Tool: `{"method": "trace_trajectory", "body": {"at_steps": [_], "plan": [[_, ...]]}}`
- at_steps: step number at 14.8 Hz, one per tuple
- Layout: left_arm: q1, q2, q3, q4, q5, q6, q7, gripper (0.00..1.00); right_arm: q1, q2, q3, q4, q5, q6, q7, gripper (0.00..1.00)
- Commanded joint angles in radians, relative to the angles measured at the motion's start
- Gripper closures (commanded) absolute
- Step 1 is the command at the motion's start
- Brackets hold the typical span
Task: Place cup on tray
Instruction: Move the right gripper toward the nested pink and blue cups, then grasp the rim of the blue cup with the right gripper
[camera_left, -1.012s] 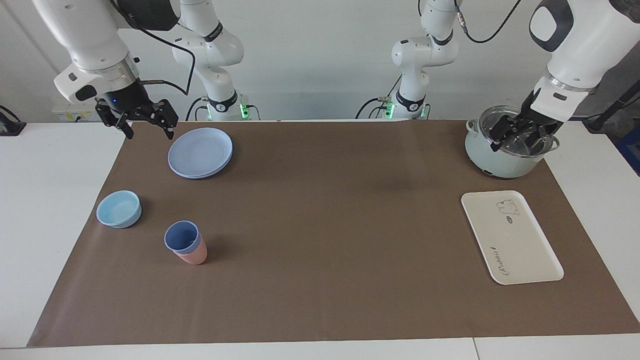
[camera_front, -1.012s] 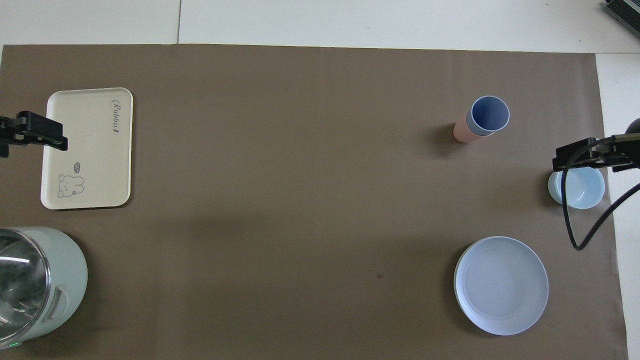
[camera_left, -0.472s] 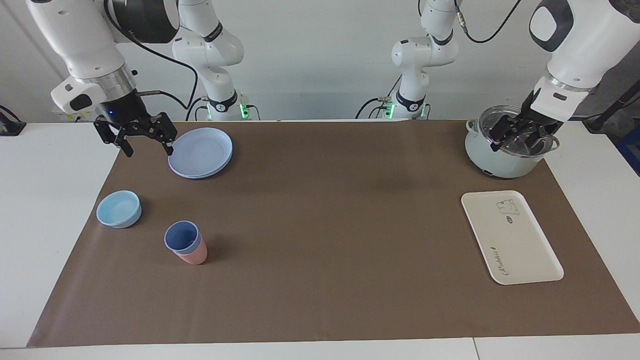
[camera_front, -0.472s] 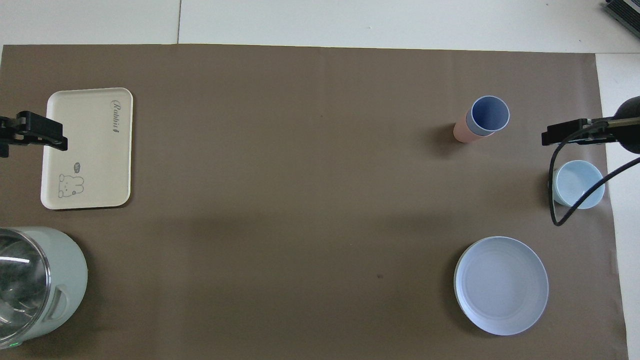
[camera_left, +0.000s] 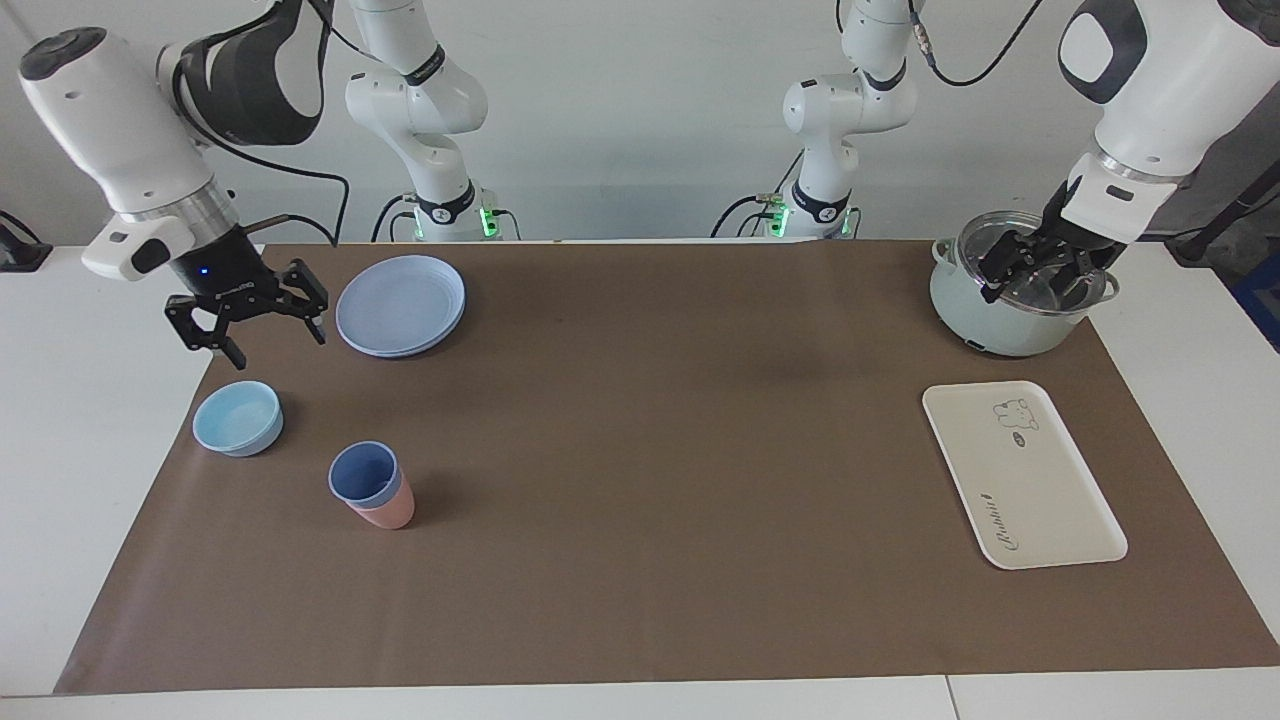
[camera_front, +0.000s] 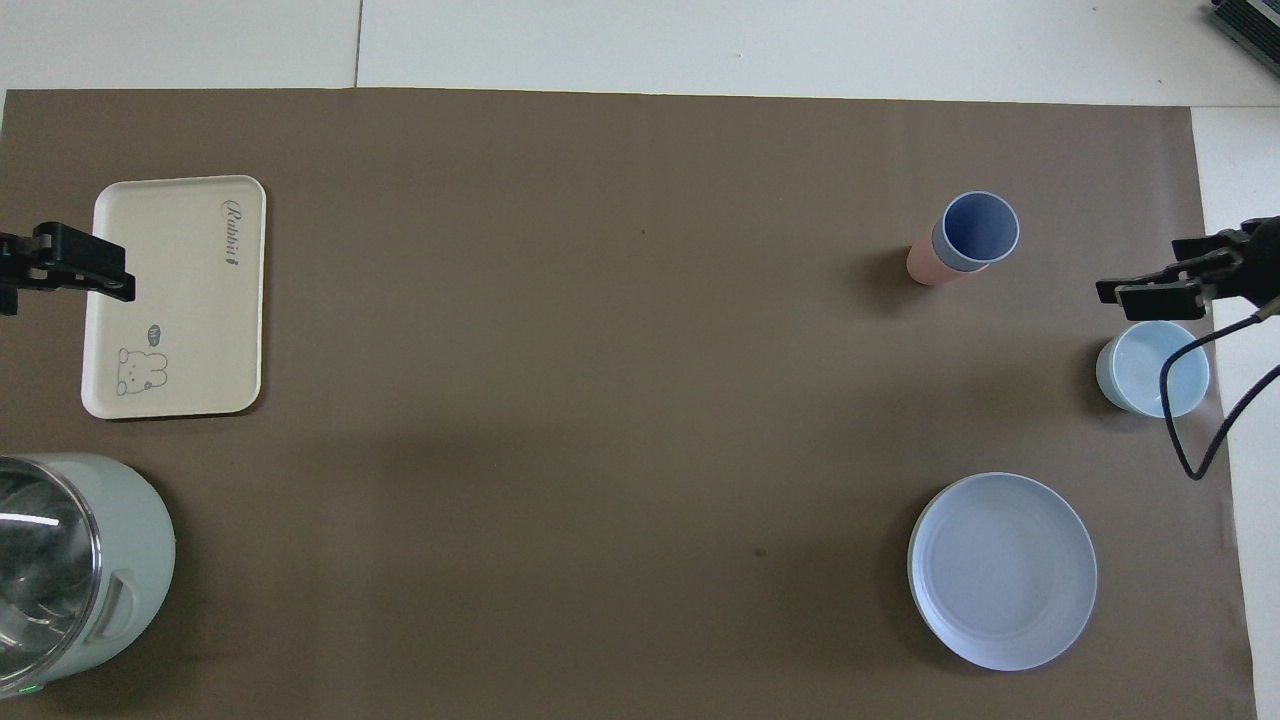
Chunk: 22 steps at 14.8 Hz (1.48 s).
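Note:
The periwinkle-blue cup (camera_left: 362, 470) stands upright, nested inside a salmon-pink tumbler (camera_left: 385, 512), at the right arm's end of the mat. It also shows in the overhead view (camera_front: 980, 227). The cream tray (camera_left: 1020, 475) lies flat and bare at the left arm's end, farther from the robots than the pot; it shows in the overhead view too (camera_front: 175, 295). My right gripper (camera_left: 278, 348) is open and empty in the air, over the mat near the light-blue bowl. One of its fingers (camera_front: 1150, 292) shows in the overhead view. My left gripper (camera_left: 1038, 272) is open, waiting over the tray.
A pale green pot (camera_left: 985, 320) with a glass lid stands near the left arm's base. Stacked round blue plates (camera_left: 400, 305) lie near the right arm's base. A low light-blue bowl (camera_left: 238, 418) sits beside the cups at the mat's edge.
My right gripper has come down and moved away from the robots, over the mat near the bowl. The left arm, cup and tray have not moved.

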Motion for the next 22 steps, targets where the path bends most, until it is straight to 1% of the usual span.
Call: {"method": "trace_trajectory", "body": {"at_steps": [1, 3, 4, 7, 10, 12, 13, 15, 16, 17, 22], "plan": [[0.005, -0.033, 0.001, -0.039, -0.008, 0.016, 0.010, 0.00, -0.057, 0.020, 0.009, -0.099, 0.198, 0.116, -0.273, 0.00], [0.005, -0.033, 0.001, -0.039, -0.008, 0.016, 0.010, 0.00, -0.083, 0.082, 0.007, -0.104, 0.359, 0.148, -0.461, 0.00], [0.005, -0.033, -0.001, -0.039, -0.008, 0.016, 0.010, 0.00, -0.088, 0.109, 0.007, -0.105, 0.424, 0.169, -0.534, 0.00], [0.005, -0.033, 0.001, -0.039, -0.008, 0.016, 0.010, 0.00, -0.086, 0.182, 0.009, -0.116, 0.672, 0.194, -0.754, 0.00], [0.005, -0.033, -0.001, -0.039, -0.008, 0.016, 0.010, 0.00, -0.072, 0.205, 0.009, -0.148, 0.789, 0.226, -0.869, 0.00], [0.005, -0.033, -0.001, -0.039, -0.008, 0.016, 0.010, 0.00, -0.069, 0.233, 0.009, -0.153, 0.905, 0.229, -0.996, 0.00], [0.005, -0.033, 0.001, -0.039, -0.008, 0.016, 0.010, 0.00, -0.071, 0.250, 0.009, -0.153, 0.936, 0.219, -1.030, 0.00], [0.005, -0.033, -0.001, -0.039, -0.008, 0.015, 0.010, 0.00, -0.071, 0.297, 0.010, -0.153, 1.060, 0.206, -1.153, 0.00], [0.005, -0.033, 0.001, -0.039, -0.008, 0.015, 0.010, 0.00, -0.072, 0.329, 0.010, -0.151, 1.109, 0.182, -1.219, 0.00], [0.005, -0.033, -0.001, -0.039, -0.008, 0.016, 0.010, 0.00, -0.071, 0.339, 0.009, -0.153, 1.133, 0.170, -1.254, 0.00], [0.005, -0.033, -0.001, -0.039, -0.008, 0.016, 0.010, 0.00, -0.066, 0.351, 0.010, -0.154, 1.154, 0.165, -1.287, 0.00]]}}
